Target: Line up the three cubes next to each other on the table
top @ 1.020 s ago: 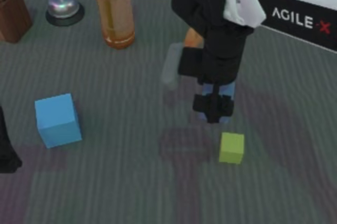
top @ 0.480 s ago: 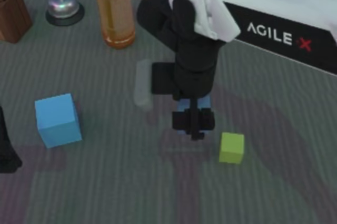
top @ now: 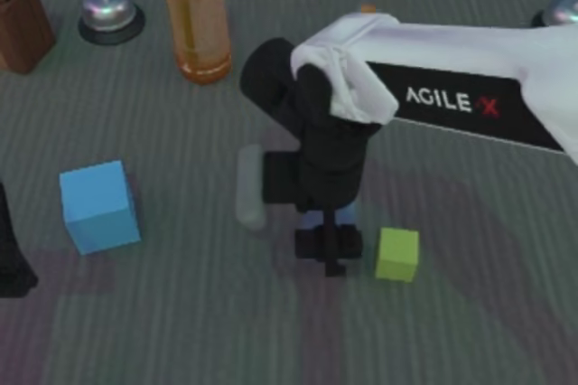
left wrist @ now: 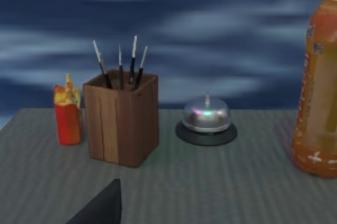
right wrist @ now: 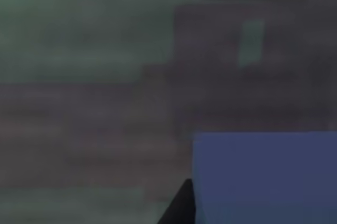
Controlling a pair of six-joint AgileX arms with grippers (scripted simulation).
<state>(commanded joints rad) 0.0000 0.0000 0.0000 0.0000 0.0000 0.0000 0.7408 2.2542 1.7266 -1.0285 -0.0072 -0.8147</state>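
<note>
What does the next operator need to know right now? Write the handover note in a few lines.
Right end effector: mid-table, shut on the slate-blue cube, which shows only as a sliver under the wrist in the top view.
Left end effector: parked at the table's left edge; only a dark tip is visible.
Sky-blue cube: on the table, left side, well apart from the others.
Lime-green cube: just right of the right end effector.
Done: slate-blue cube brought next to the green one.
Left: whether it is set down cannot be told; release it beside the green cube, then bring the sky-blue cube into the row.
</note>
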